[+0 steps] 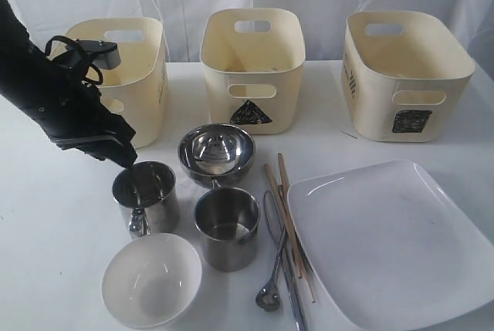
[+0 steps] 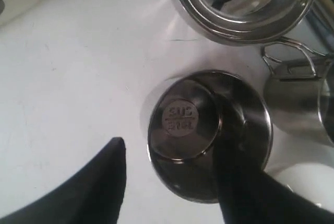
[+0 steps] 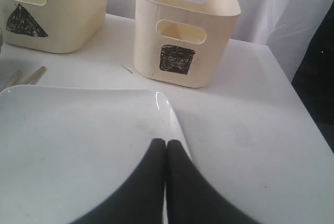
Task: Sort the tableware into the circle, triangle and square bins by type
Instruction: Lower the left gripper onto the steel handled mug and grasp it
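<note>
My left gripper (image 1: 122, 157) (image 2: 172, 126) is open at the rim of the left steel mug (image 1: 147, 196) (image 2: 209, 135). One finger (image 2: 112, 177) stands outside its wall and the other reaches over the mug's mouth. A second steel mug (image 1: 228, 227), a steel bowl (image 1: 216, 153) (image 2: 245, 4) and a white bowl (image 1: 152, 278) stand around it. Wooden chopsticks (image 1: 289, 215) and steel cutlery (image 1: 279, 277) lie beside the large white square plate (image 1: 394, 242) (image 3: 78, 145). My right gripper (image 3: 166, 143) is shut and empty over the plate's edge; the exterior view does not show it.
Three cream bins stand at the back: a left one (image 1: 135, 76) with its mark hidden by my arm, the triangle bin (image 1: 253, 69) (image 3: 47, 10) and the square bin (image 1: 405, 72) (image 3: 185, 36). The table's right edge (image 3: 308, 125) runs close to the square bin.
</note>
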Controlling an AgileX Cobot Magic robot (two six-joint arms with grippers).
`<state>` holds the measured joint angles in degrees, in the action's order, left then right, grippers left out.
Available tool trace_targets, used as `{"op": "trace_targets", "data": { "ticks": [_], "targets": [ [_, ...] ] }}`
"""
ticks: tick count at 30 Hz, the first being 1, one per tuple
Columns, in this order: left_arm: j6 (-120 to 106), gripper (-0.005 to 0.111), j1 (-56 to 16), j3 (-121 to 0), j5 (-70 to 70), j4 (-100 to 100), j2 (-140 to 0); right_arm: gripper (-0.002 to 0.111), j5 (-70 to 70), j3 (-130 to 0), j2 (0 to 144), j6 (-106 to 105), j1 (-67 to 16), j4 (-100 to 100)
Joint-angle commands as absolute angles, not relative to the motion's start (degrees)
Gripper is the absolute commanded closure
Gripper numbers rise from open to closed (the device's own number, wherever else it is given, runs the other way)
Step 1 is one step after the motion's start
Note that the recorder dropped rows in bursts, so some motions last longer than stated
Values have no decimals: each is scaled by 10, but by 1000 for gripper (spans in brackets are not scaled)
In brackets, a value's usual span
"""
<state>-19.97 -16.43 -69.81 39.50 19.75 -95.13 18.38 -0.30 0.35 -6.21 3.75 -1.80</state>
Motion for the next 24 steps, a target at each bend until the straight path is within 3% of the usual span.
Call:
{"op": "trace_targets", "data": {
  "ticks": [1,18,24],
  "targets": [
    [-196,52,-167,-701,401,188,-971,108,179,0,0,-67,40,-17],
    [-223,52,-173,-701,375,191,-1037,108,179,0,0,-67,40,-17],
    [-231,60,-185,-701,370,194,-1054,108,179,0,0,-67,40,-17]
  ]
}}
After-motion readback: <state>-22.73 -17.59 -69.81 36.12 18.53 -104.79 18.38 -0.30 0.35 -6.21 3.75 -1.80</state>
